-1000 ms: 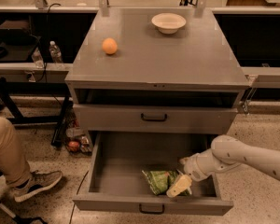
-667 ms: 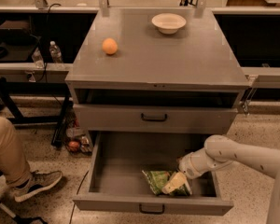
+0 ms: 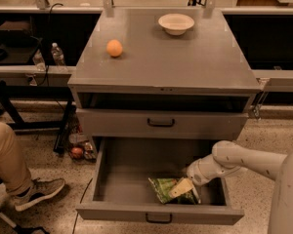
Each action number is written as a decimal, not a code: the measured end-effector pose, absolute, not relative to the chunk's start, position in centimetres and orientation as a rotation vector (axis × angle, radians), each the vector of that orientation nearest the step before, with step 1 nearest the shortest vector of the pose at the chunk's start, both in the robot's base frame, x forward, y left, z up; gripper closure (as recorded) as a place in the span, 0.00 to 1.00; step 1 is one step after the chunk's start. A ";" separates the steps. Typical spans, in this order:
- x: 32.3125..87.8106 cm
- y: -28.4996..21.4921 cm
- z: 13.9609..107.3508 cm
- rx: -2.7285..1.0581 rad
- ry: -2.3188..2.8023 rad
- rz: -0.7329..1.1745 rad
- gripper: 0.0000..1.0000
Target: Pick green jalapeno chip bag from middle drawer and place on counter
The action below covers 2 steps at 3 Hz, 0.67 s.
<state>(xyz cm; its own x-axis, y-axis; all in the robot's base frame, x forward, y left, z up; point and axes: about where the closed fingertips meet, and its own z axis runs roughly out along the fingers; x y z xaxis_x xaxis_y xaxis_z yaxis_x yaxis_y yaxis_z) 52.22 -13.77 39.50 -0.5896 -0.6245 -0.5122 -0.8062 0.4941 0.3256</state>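
Observation:
The green jalapeno chip bag (image 3: 165, 189) lies on the floor of the open middle drawer (image 3: 117, 177), near its front right. My gripper (image 3: 184, 188) reaches down into the drawer from the right on a white arm. Its pale fingers (image 3: 181, 187) rest against the right side of the bag. The counter (image 3: 176, 57) is the flat gray top of the cabinet above.
An orange (image 3: 114, 48) and a white bowl (image 3: 176, 23) sit on the counter. The closed gray drawer front (image 3: 161, 123) hangs above the open drawer. A person's leg and shoe (image 3: 19, 179) are at the left. Bottles (image 3: 58, 55) stand on a ledge at the back left, and small items lie on the floor beside the cabinet.
My arm has pushed the gripper leftward and a little deeper into the drawer, onto the bag. The bag has stayed in place.

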 end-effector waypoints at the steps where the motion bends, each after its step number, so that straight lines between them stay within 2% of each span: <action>1: 52.1 -14.4 39.4 -1.184 2.428 0.778 0.41; 2: 51.6 -15.1 39.7 -1.160 2.433 0.770 0.64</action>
